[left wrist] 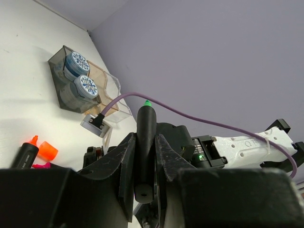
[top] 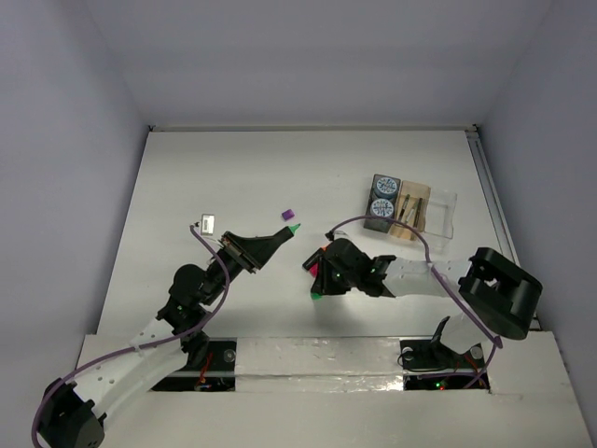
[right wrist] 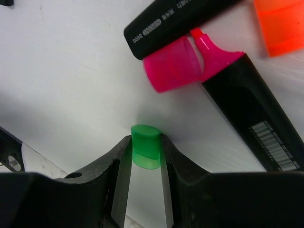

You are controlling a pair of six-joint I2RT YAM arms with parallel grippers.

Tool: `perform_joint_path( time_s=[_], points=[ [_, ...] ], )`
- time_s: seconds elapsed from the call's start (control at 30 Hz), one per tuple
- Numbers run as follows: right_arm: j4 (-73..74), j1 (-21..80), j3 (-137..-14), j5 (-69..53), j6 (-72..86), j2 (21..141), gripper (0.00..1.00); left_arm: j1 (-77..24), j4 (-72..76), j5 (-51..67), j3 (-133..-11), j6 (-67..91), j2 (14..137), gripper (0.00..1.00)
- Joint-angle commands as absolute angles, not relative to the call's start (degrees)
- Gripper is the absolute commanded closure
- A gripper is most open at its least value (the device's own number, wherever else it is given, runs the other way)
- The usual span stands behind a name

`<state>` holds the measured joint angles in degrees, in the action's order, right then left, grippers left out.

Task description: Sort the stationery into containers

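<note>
Room is widest toward the far edge of the table (top: 233, 168), where a purple cap (top: 289, 215) lies. My left pincer (left wrist: 146, 138) is up and tilted, gripping a green-tipped marker (left wrist: 146, 121). My right pincer (right wrist: 145, 142) is low, pinching a green cap (right wrist: 146, 151) beside the pink marker (right wrist: 247, 102).

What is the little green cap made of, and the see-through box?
The green cap looks like smooth, slightly see-through plastic: light glows through its walls. The clear box also looks like plastic, glossy and transparent, since the white table shows through it, though the look alone cannot rule out glass.
</note>
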<state>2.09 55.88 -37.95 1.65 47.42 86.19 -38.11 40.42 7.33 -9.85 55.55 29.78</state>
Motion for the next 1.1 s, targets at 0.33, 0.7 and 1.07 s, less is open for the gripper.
perform_joint_path(
  time_s=[0.33,0.7,1.07],
  points=[
    [6.07,57.65,-38.76,3.34,44.56,88.34,0.9,-37.79,39.64,7.03,-10.72,53.96,26.72,1.0],
    [2.46,58.18,-34.19,9.83,47.81,76.56,0.92,-37.27,33.93,7.2,-7.56,55.63,24.44,1.0],
    [1.5,58.18,-33.49,13.36,49.04,73.66,0.94,-37.27,33.66,10.38,2.36,63.79,20.31,1.0]
  ],
)
